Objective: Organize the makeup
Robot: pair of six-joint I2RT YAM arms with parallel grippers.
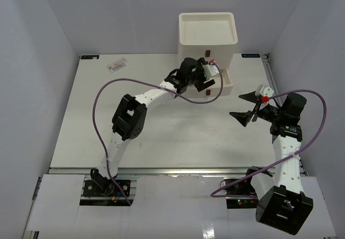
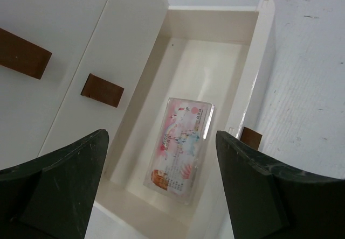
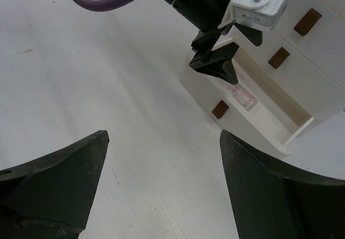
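One flat pink-red packet (image 2: 180, 145) lies flat inside the pulled-out bottom drawer (image 2: 259, 61) of the white drawer box (image 1: 207, 34): placed.

Left pincer (image 3: 215, 53) hangs just above it, jaws apart, empty.

Second packet (image 1: 117, 64) lies on the surface (image 1: 161, 136) at the far left, well apart from the box: not yet stowed.

Right pincer (image 1: 245, 107) open, empty.

No other makeup in view.

Drawer not yet shut.
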